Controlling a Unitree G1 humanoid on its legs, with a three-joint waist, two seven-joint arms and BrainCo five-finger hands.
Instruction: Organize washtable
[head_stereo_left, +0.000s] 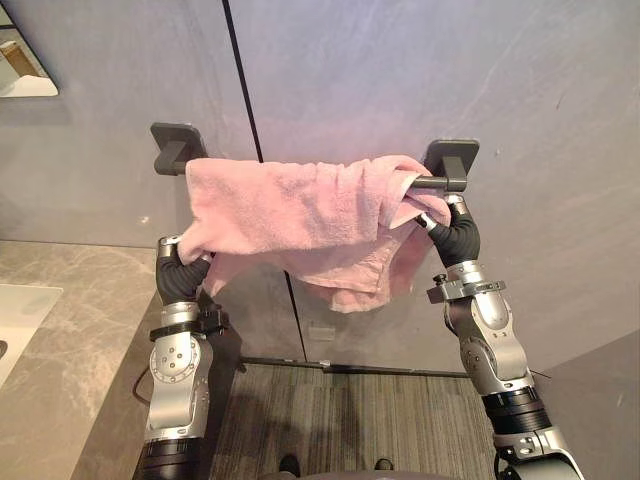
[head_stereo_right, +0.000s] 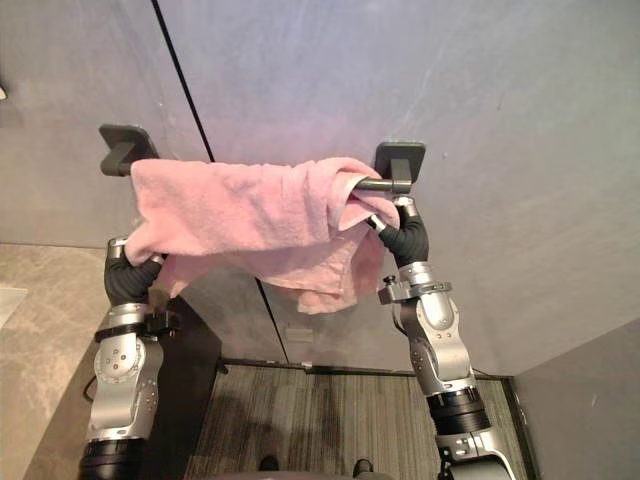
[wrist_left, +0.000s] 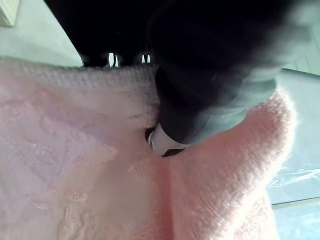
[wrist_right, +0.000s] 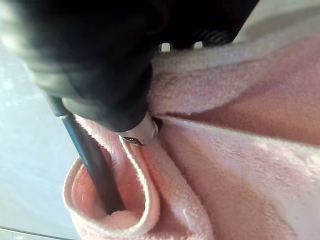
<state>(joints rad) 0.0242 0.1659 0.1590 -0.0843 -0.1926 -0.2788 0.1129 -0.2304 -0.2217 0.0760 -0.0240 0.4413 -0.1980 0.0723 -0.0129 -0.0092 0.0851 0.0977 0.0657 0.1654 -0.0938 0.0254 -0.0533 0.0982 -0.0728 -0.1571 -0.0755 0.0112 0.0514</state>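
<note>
A pink towel (head_stereo_left: 300, 215) hangs bunched over a dark bar (head_stereo_left: 432, 183) fixed to the grey wall, sagging lowest right of the middle. My left hand (head_stereo_left: 178, 252) is raised to the towel's lower left corner. In its wrist view the thumb (wrist_left: 167, 142) presses into the cloth (wrist_left: 75, 165), with the fingers behind the towel's edge. My right hand (head_stereo_left: 456, 226) is up at the towel's right end, just under the bar. There its thumb (wrist_right: 141, 131) pinches a fold of towel (wrist_right: 225, 165) that wraps round the bar (wrist_right: 92, 160).
The bar runs between two dark wall brackets (head_stereo_left: 176, 145) (head_stereo_left: 452, 156). A marble countertop (head_stereo_left: 80, 330) with a white basin (head_stereo_left: 18, 320) lies at the left, and a mirror corner (head_stereo_left: 20, 65) shows above it. Striped flooring (head_stereo_left: 340, 410) lies below.
</note>
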